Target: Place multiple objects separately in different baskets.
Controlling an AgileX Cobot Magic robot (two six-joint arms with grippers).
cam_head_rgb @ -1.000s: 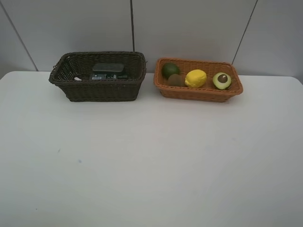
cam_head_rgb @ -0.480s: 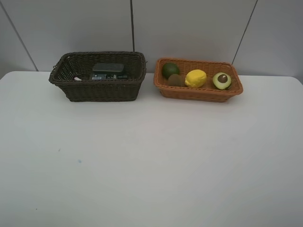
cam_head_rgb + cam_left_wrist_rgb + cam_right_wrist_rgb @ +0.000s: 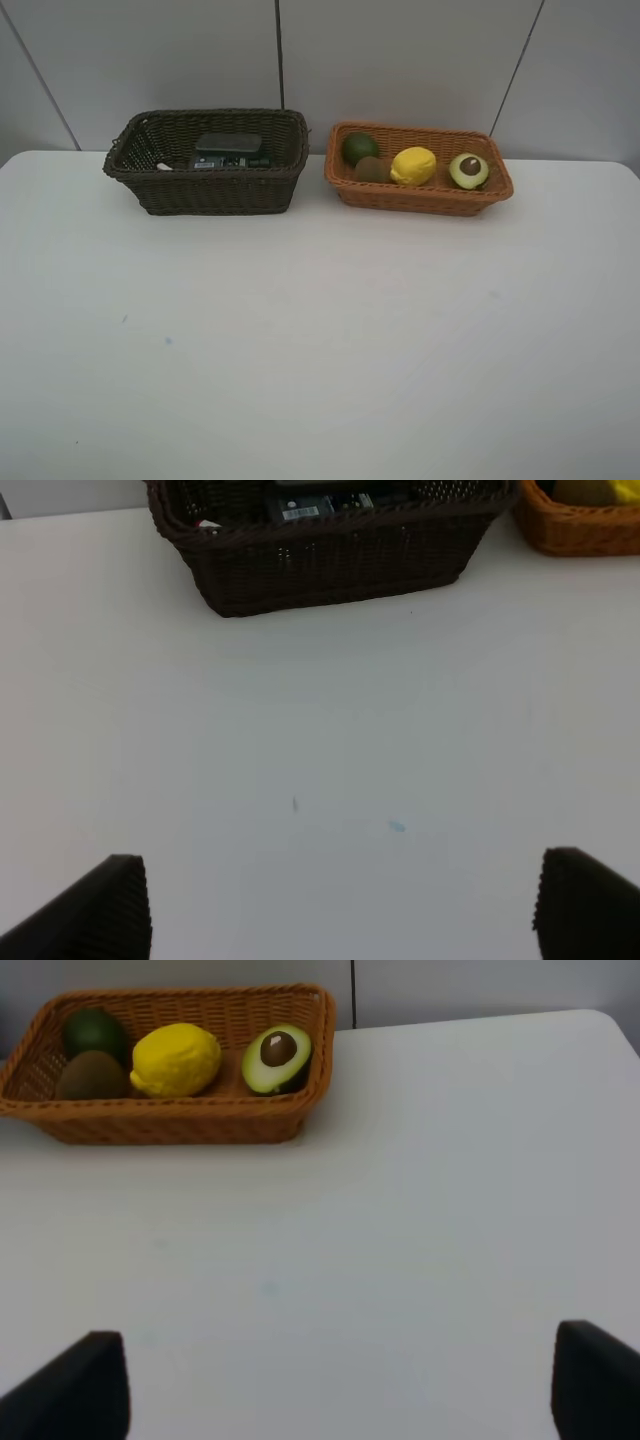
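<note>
Apparently the sorting is done, or close to it. Dark brown woven wicker basket, at the back left of the white table, holds a grey-black rectangular block lying over a dark green bottle with a barcode label; a small white item, too small to identify, lies at its left end. No pink bottle can be made out. Light orange-tan wicker basket, just to its right and apart from it, holds a green lime, brown kiwi, yellow lemon and halved avocado, cut face up. No loose item is seen on the table. Left gripper and right gripper are absent from the high view; each wrist view shows fingers spread wide with nothing between them, over bare tabletop well short of the baskets. Judged: nothing left to place.
</note>
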